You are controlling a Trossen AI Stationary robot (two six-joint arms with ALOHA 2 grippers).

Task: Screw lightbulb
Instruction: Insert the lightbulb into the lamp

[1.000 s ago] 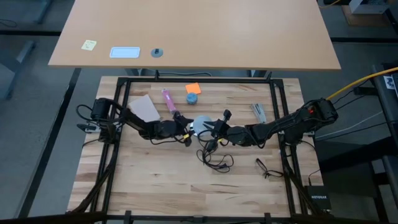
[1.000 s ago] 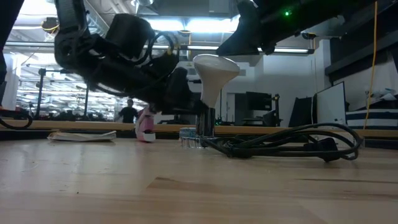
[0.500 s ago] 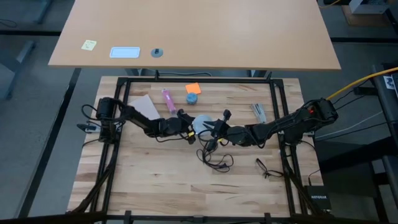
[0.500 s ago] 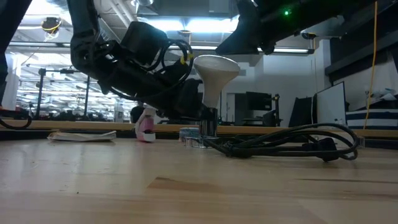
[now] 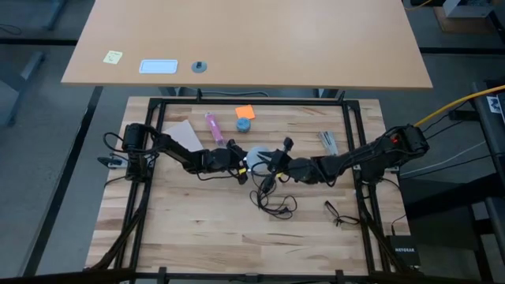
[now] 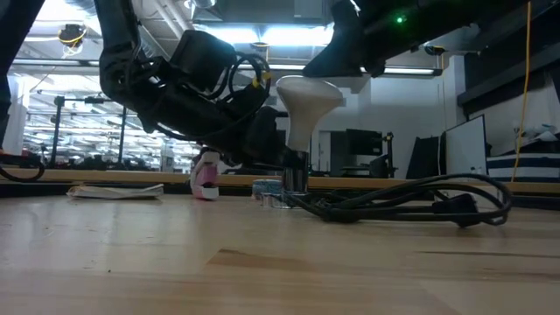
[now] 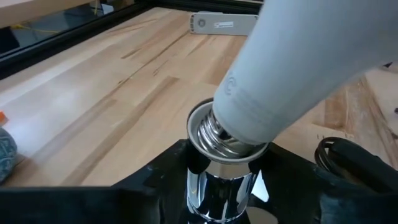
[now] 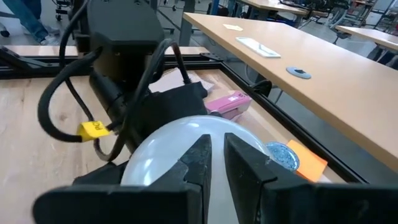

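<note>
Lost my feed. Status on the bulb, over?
Right gripper clamped on lightbulb. Bulb threads entering chrome socket, tilted. Left gripper bracing socket. Black cord alongside.

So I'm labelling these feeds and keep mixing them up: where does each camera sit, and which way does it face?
High view: overhead, looking straight down; both arms meet at the lightbulb.
Low view: at table-top height, looking level across; the arms come in from above the bulb and the lamp socket.
Left wrist view: on the left arm, looking past its dark fingers at the bulb's neck in the socket.
Right wrist view: on the right arm, its fingers over the globe, with the left arm behind.
All four views share the lightbulb.
</note>
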